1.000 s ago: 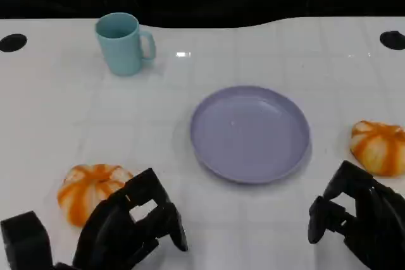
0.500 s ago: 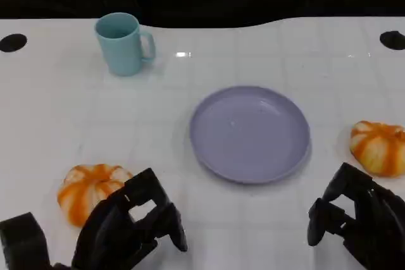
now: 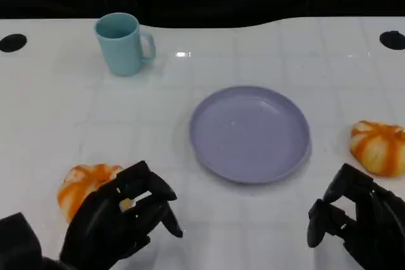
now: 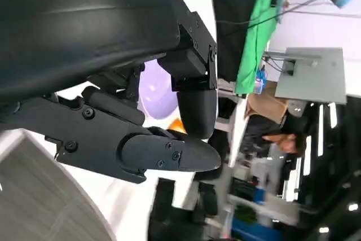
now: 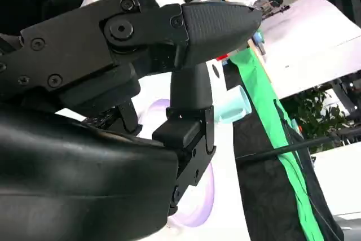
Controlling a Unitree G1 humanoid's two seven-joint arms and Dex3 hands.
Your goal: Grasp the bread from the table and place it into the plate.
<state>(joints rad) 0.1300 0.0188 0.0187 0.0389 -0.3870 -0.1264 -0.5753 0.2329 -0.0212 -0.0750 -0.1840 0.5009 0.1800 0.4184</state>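
Two orange-and-white striped breads lie on the white table. One bread [image 3: 82, 184] is at the near left, and my left hand [image 3: 120, 219] hovers at its right side with fingers apart, covering part of it and holding nothing. The other bread [image 3: 378, 147] lies at the right edge, just beyond my right hand [image 3: 354, 219], which is empty with its fingers loosely apart. The purple plate [image 3: 250, 132] sits empty in the middle between both hands. The left wrist view shows the plate [image 4: 155, 91] and a sliver of orange bread [image 4: 177, 123] past my fingers [image 4: 169, 153].
A teal mug [image 3: 123, 42] stands at the far left, well behind the plate; it also appears in the right wrist view as the mug [image 5: 234, 105]. Black holes mark the table's far corners. A person [image 4: 282, 136] stands in the background beyond the table.
My left hand has turned and opened over the near-left bread, now hiding more of its right side. The right hand, plate, mug and right bread have not moved.
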